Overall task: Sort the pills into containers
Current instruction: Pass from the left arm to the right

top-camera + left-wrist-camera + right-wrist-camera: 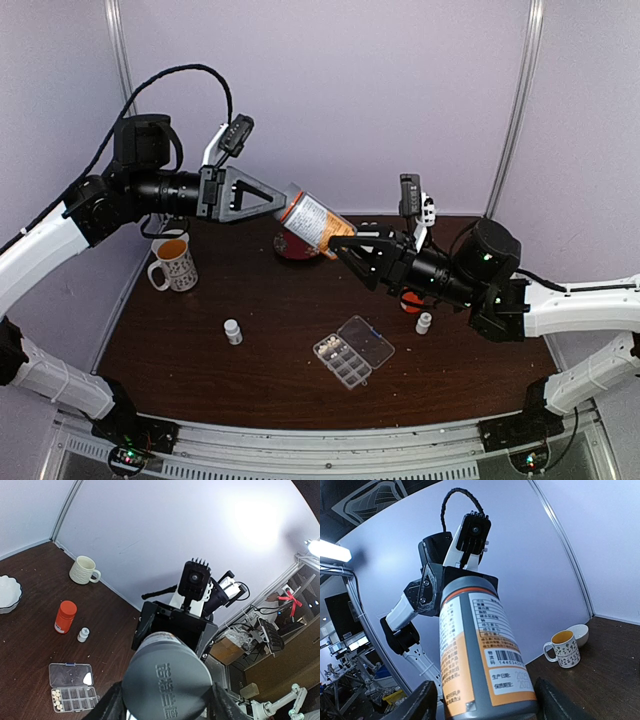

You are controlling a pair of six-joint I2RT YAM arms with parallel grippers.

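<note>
Nearest the lens in the left wrist view: grey round embossed cap [167, 680] of the large grey-and-orange labelled pill bottle [315, 225], raised well above the dark brown table [250, 380]. Clenched at that cap end by the left gripper [283, 203]. Straddled at the opposite end by the right gripper [345, 245], with jaws spread to either side. Cannot tell a true grasp from a mere straddle here.

Below, on the table: small flat clear-plastic pill box [80, 699] with hinged lid [70, 674] laid open. Shows whitish pills [56, 700] only in the end cells, with nothing discernible in the others. Appears early in the sort — judged to be an opening step on the bottle, with most of the filling left to do. Standing apart and untouched: orange bottle [65, 616] and small white bottle [83, 634].
</note>
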